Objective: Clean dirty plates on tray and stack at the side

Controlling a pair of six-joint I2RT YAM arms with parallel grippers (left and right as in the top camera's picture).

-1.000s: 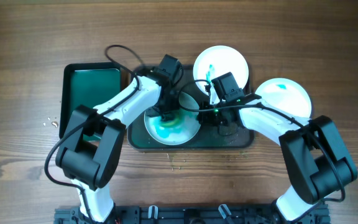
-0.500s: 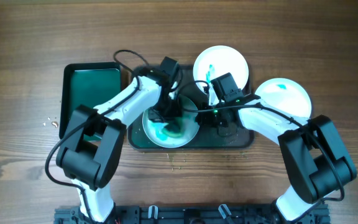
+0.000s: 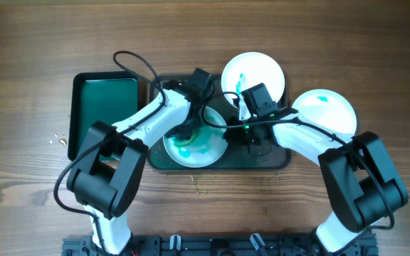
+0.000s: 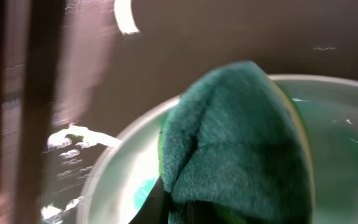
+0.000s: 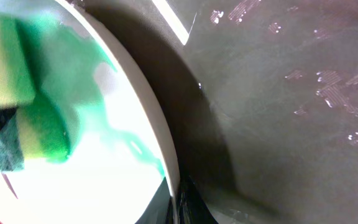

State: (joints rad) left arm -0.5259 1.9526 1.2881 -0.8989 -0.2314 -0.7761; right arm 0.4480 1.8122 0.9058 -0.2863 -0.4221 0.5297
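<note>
A white plate (image 3: 198, 146) smeared with green sits on the dark tray (image 3: 272, 160) in the overhead view. My left gripper (image 3: 186, 135) is shut on a green and yellow sponge (image 4: 241, 149) and presses it on the plate (image 4: 117, 180). My right gripper (image 3: 232, 128) is shut on the plate's right rim (image 5: 160, 137); the sponge also shows in the right wrist view (image 5: 23, 118). Two more white plates with green marks lie beyond the tray, one at the back (image 3: 255, 71) and one at the right (image 3: 326, 110).
A green tray (image 3: 105, 107) lies left of the dark tray. Crumbs lie on the wooden table near its left side (image 3: 55, 140) and in front of the dark tray (image 3: 205, 186). Cables loop over the back of the left arm.
My left gripper has moved the sponge over the plate, slightly to the left, and the green smear has shifted. The right arm has stayed on the rim.
</note>
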